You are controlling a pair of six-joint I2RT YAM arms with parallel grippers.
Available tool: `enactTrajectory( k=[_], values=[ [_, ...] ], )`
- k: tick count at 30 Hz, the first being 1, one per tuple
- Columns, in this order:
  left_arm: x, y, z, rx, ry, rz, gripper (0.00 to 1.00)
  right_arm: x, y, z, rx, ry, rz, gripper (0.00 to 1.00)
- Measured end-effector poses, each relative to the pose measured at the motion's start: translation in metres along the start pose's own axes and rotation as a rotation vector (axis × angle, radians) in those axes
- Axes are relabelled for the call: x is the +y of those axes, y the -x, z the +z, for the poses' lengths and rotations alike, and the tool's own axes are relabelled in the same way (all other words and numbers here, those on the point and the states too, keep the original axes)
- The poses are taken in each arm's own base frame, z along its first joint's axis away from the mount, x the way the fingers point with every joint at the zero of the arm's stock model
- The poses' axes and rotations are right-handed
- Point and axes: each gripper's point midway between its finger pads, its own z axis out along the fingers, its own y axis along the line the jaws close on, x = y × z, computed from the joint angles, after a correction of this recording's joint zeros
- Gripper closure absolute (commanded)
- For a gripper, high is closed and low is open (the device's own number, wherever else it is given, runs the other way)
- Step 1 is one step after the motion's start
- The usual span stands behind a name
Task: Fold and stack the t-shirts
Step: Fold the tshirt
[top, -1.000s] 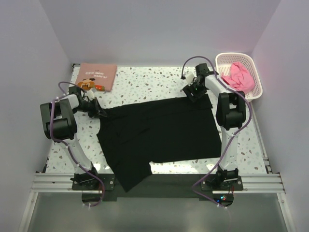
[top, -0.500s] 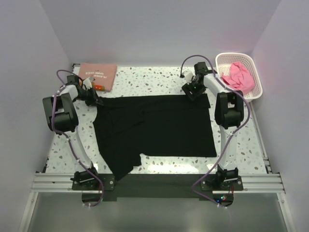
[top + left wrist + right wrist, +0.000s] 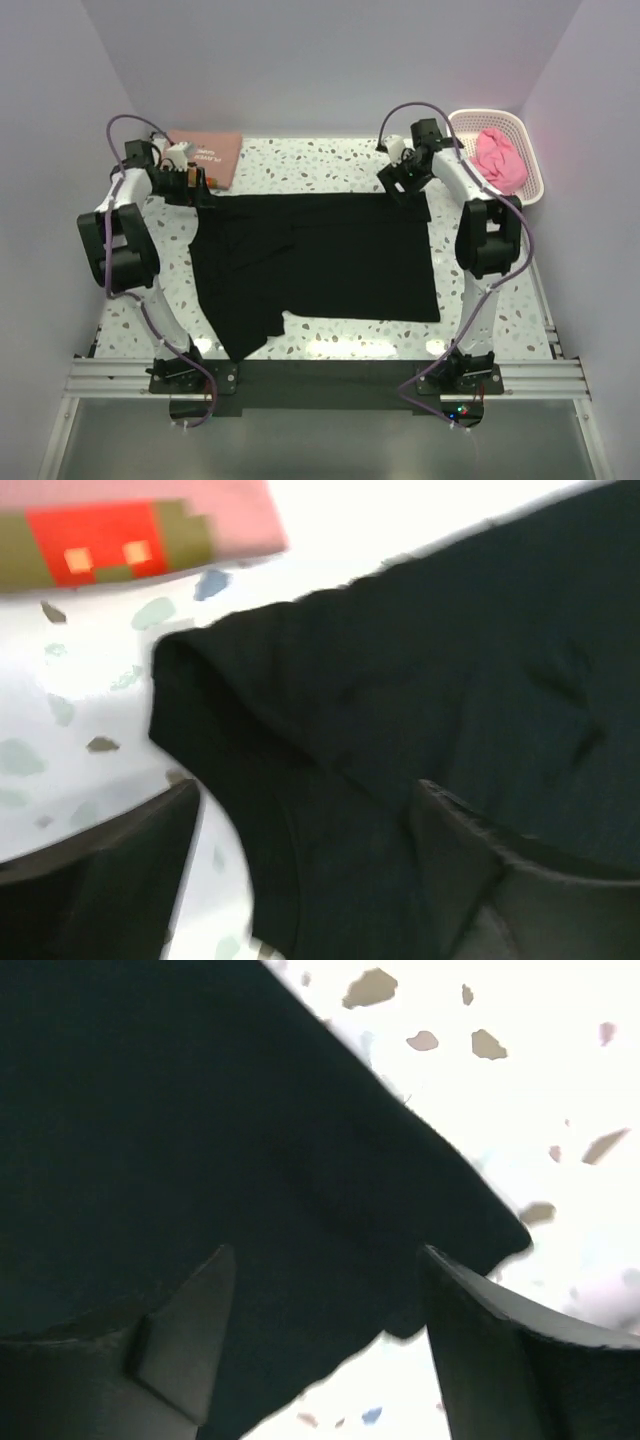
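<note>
Top external view, near to far: arm bases sit at 6 o'clock. Just beyond them the black t-shirt lies spread flat over the middle of the speckled surface. One sleeve flap pokes out toward 7 o'clock, the rest is approx rectangular w/ a few creases on its left half. At the shirt's far edge both arms reach in: left claw over the 10 o'clock corner, right claw over the 1 o'clock corner. Left wrist view: fingers spread wide, released, w/ black cloth lying btwn and below them and its folded corner edge toward 10 o'clock. Right wrist view: fingers likewise apart, released, shirt corner lying under them w/ bare speckled surface toward 2 o'clock. Farther back, at 11 o'clock of the surface, the salmon-pink t-shirt lies folded, print up, just beyond the left claw and near the black shirt's corner. At 2 o'clock, by the right wall, a white lattice basket holds the bright pink t-shirt, bunched up inside.
</note>
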Motion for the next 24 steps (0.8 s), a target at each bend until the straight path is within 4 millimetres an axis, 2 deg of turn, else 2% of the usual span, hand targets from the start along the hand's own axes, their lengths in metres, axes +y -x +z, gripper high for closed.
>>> enactTrajectory(
  k=[2, 4, 5, 7, 9, 11, 13, 14, 16, 17, 19, 21, 22, 24],
  values=[
    [-0.020, 0.008, -0.032, -0.044, 0.010, 0.116, 0.00, 0.009, 0.011, -0.035, -0.059, -0.001, -0.021, 0.17],
    [-0.044, 0.028, -0.072, -0.132, 0.033, 0.279, 0.00, 0.019, 0.026, -0.078, -0.143, -0.024, -0.059, 0.14],
    [-0.058, 0.038, -0.093, -0.181, 0.043, 0.368, 0.00, 0.027, 0.030, -0.099, -0.181, -0.035, -0.085, 0.09],
    [-0.087, 0.052, -0.132, -0.268, 0.059, 0.544, 0.00, 0.041, 0.034, -0.137, -0.248, -0.062, -0.141, 0.07],
    [-0.118, 0.058, -0.165, -0.350, 0.062, 0.712, 0.00, 0.063, 0.032, -0.169, -0.300, -0.079, -0.225, 0.07],
    [-0.140, 0.048, -0.183, -0.378, 0.051, 0.832, 0.00, 0.090, 0.022, -0.185, -0.314, -0.067, -0.315, 0.07],
    [-0.149, 0.026, -0.184, -0.330, 0.023, 0.954, 0.00, 0.118, 0.003, -0.184, -0.290, -0.024, -0.404, 0.08],
    [-0.150, 0.010, -0.178, -0.281, 0.001, 1.013, 0.00, 0.134, -0.012, -0.179, -0.260, 0.012, -0.444, 0.09],
    [-0.148, -0.032, -0.159, -0.157, -0.074, 1.075, 0.01, 0.159, -0.048, -0.163, -0.182, 0.089, -0.505, 0.16],
    [-0.146, -0.063, -0.144, -0.074, -0.132, 1.091, 0.01, 0.169, -0.069, -0.154, -0.134, 0.127, -0.524, 0.19],
    [-0.142, -0.123, -0.125, 0.075, -0.233, 1.090, 0.01, 0.186, -0.112, -0.138, -0.035, 0.190, -0.549, 0.28],
    [-0.142, -0.174, -0.118, 0.199, -0.311, 1.094, 0.01, 0.197, -0.152, -0.126, 0.063, 0.232, -0.579, 0.34],
    [-0.145, -0.192, -0.119, 0.240, -0.336, 1.106, 0.02, 0.202, -0.170, -0.121, 0.106, 0.248, -0.597, 0.41],
    [-0.152, -0.216, -0.120, 0.286, -0.367, 1.160, 0.03, 0.208, -0.199, -0.114, 0.178, 0.266, -0.633, 0.48]
  ],
)
